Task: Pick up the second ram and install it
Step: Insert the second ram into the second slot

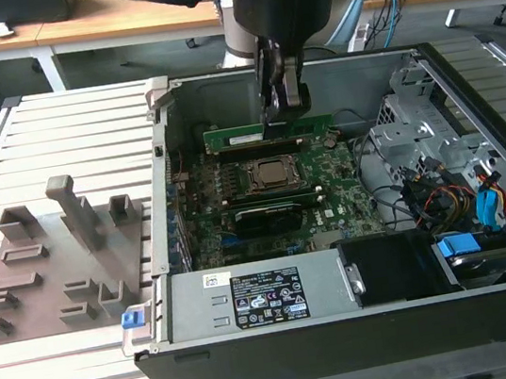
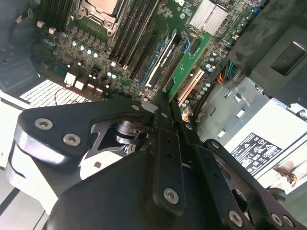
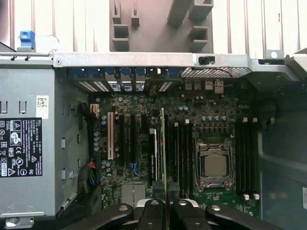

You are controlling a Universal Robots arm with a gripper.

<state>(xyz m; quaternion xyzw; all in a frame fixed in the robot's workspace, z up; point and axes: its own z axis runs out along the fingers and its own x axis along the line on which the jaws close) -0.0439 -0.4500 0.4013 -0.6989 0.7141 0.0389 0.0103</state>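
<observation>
The gripper [image 1: 277, 117] is closed on the second ram [image 1: 238, 138], pinching the stick at the middle of its top edge, with one finger [image 3: 152, 211] on each flat face. The stick stands upright on its long edge inside the open computer case [image 1: 388, 69], its white label facing the exterior view. In that view it hangs toward the far edge of the motherboard [image 1: 336, 204], level and parallel to that edge, just past the processor socket [image 1: 273, 175].

In the first wrist view the stick is seen edge-on as a thin green line [image 3: 163, 153] running out from between the fingers. It lies over the dark memory slots [image 3: 180, 153] between the socket and a black card [image 3: 152, 160]. It appears to be held clear of the slots, though whether its lower edge touches one cannot be told.

The grey power supply [image 1: 259, 293] fills the near edge of the case. Outside the case, on the slatted table [image 1: 71, 121] at the exterior view's left, lies a grey holder tray [image 1: 56, 276] with upright posts.
</observation>
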